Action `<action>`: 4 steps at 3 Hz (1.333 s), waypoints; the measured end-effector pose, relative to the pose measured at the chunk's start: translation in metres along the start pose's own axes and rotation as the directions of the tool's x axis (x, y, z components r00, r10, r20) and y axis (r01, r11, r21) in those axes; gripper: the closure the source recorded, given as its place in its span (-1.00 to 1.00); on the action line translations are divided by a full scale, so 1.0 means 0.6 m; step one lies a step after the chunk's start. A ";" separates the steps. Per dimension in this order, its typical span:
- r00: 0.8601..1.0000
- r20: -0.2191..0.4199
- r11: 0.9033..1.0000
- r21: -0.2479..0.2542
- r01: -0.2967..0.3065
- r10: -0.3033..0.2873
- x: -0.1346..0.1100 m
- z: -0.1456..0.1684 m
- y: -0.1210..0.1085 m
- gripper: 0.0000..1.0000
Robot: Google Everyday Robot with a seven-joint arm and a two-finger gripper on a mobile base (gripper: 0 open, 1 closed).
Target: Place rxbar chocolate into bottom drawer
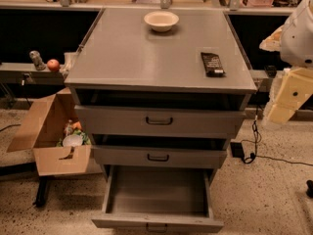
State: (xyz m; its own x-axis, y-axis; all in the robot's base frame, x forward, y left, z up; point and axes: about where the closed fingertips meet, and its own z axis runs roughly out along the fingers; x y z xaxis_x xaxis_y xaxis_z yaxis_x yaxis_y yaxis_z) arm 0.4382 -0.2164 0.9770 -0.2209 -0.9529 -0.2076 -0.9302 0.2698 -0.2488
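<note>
So, bottom drawer (pixel 156 192): pulled all the way out at 6 o'clock with a bare floor, so I'd guess it's open and waiting for the bar. Its front handle is just above the frame edge.
Upper drawers: the middle drawer (pixel 159 156) and top drawer (pixel 159 121) are only slightly out. Dark gaps sit above both, and I can't see inside either.
Cardboard box (pixel 49 131): on a wheeled base around 8 o'clock of the cabinet, with some clutter inside that I can't identify.
Gripper (pixel 286 102): off the cabinet's side at 3 o'clock, well apart from the bar and partly cut off. It's released, and nothing looks to be in it.
Rxbar chocolate (pixel 212 63): lying flat on the cabinet top (pixel 137 53) at about 3 o'clock near the edge, on the gripper's side, so it looks like an easy reach.
Bowl (pixel 161 20): at 12 o'clock on the top, well apart from the bar and out of the way.
</note>
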 end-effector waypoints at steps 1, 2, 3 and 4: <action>1.000 0.000 1.000 0.000 0.000 0.000 0.000 0.000 0.000 -1.00; 0.996 0.059 0.997 0.018 -0.073 0.072 0.007 0.018 -0.045 -1.00; 0.977 0.131 0.984 0.031 -0.174 0.169 0.017 0.056 -0.107 -1.00; 0.941 0.207 0.960 0.031 -0.279 0.267 0.028 0.098 -0.157 -1.00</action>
State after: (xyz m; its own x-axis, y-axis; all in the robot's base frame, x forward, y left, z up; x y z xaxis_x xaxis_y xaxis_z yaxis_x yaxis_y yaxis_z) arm 0.5396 -0.2499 0.9414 -0.3953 -0.7966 -0.4574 -0.8224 0.5287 -0.2100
